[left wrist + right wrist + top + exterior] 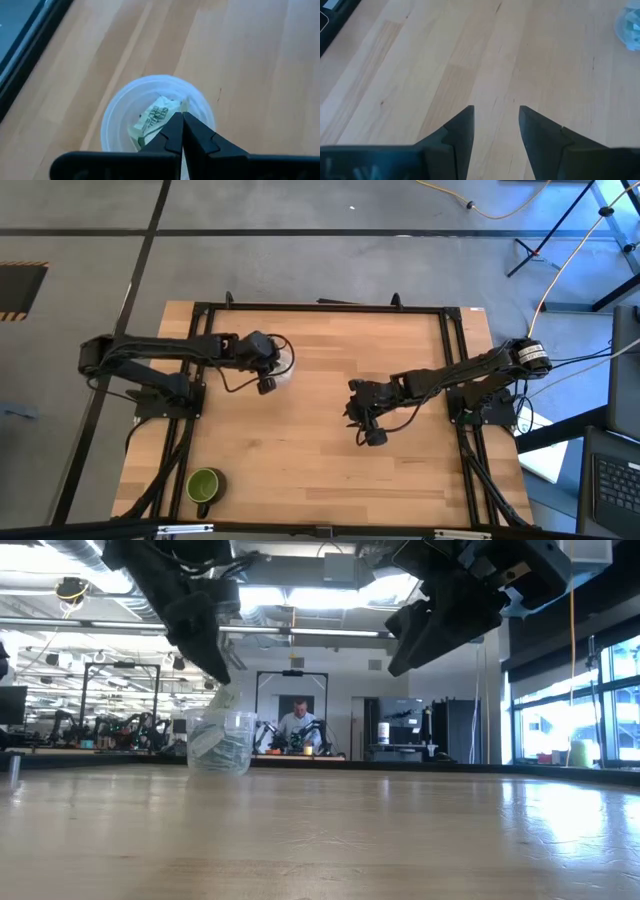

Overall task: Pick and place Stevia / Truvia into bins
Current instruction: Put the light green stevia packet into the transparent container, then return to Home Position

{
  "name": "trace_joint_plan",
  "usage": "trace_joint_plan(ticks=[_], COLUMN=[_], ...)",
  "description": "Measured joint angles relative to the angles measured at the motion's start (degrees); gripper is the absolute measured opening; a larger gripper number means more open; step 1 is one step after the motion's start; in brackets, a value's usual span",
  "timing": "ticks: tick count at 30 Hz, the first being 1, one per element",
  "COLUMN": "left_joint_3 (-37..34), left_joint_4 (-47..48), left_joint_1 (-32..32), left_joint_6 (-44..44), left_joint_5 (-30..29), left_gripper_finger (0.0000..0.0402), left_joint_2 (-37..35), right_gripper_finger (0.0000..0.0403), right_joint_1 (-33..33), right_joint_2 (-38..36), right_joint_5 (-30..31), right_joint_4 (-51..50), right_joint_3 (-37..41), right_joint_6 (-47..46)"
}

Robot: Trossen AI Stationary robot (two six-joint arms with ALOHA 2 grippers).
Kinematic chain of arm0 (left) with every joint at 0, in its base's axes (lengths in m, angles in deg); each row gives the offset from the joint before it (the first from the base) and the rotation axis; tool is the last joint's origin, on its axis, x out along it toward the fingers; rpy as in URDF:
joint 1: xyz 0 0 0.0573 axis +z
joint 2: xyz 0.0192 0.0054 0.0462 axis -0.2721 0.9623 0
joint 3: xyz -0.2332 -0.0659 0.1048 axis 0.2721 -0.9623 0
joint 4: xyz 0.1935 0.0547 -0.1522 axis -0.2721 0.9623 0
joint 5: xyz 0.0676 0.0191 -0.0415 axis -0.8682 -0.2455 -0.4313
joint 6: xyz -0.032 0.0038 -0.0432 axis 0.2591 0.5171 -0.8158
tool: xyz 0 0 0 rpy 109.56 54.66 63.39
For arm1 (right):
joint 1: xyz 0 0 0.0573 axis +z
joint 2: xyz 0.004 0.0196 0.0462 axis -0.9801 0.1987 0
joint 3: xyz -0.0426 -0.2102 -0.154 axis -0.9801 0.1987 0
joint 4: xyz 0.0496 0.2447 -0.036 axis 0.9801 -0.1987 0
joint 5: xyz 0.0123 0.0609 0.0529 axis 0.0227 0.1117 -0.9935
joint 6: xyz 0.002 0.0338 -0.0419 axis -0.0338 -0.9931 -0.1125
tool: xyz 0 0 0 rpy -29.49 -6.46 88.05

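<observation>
The clear plastic cup stands on its base near the table's far left; it also shows in the low view and the left wrist view, with green and white sachets inside. My left gripper hangs right above the cup's mouth, shut on one Stevia sachet. My right gripper is open over bare wood right of the table's middle, touching nothing. The cup lies far off in its view. My left gripper pinches the Stevia sachet by its upper edge between the two shut fingertips, coming from above and pointing down. The sachet hangs below the fingertips, reaching down into the cup's mouth; whether it touches the sachets inside I cannot tell.
An opaque green mug stands near the table's near left corner. A black frame runs along the table's far and side edges. Bare wood lies between the two arms. A person sits far off in the room beyond the table.
</observation>
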Motion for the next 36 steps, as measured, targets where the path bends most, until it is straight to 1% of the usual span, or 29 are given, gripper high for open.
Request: trace_joint_plan(ticks=[2,8,12,18,21,23,25,27,29,31,33,36], left_joint_3=[0.0,0.0,0.0,0.0,0.0,0.1,0.5,0.8,0.9,0.9,0.1,-4.1], left_joint_4=[0.2,-0.1,1.1,1.8,1.9,2.0,2.3,1.8,1.4,1.6,1.0,-4.7], left_joint_1=[0.1,0.1,0.0,0.0,0.0,0.0,0.0,0.0,0.0,-0.1,-0.5,-1.6], left_joint_6=[0.2,0.2,1.4,1.8,1.8,1.9,2.8,3.2,3.2,2.5,1.6,1.4], left_joint_5=[-0.7,-7.9,-11.1,-12.0,-16.4,-20.4,-22.1,-21.5,-19.7,-18.0,-17.0,-16.7], left_gripper_finger=[0.0002,0.0004,0.0021,0.0045,0.0051,0.0054,0.0056,0.0058,0.0058,0.0058,0.0059,0.0059], left_joint_2=[1.0,3.2,4.5,5.8,5.4,4.1,2.2,-0.3,-3.4,-6.5,-10.3,-16.8], right_gripper_finger=[0.0158,0.0158,0.0158,0.0158,0.0158,0.0158,0.0158,0.0158,0.0158,0.0158,0.0158,0.0158], right_joint_1=[0.0,0.0,0.0,0.0,0.0,0.0,0.0,-0.3,-0.8,-1.6,-2.6,-4.3], right_joint_2=[0.0,0.0,0.0,0.0,0.0,0.0,-0.3,-1.3,-2.8,-5.0,-8.5,-16.1], right_joint_5=[0.0,0.0,0.0,0.0,0.0,0.3,2.2,4.0,4.3,4.3,4.3,4.3], right_joint_4=[0.0,-0.3,-0.4,-1.0,-1.5,-1.9,-3.4,-5.2,-6.9,-6.4,-4.6,-1.0], right_joint_3=[0.0,0.0,0.0,0.0,0.0,0.0,0.0,0.0,0.0,1.5,4.5,11.2], right_joint_6=[0.0,-0.2,-0.3,-0.3,-1.5,-2.0,-2.9,-3.9,-4.9,-5.2,-5.8,-7.5])
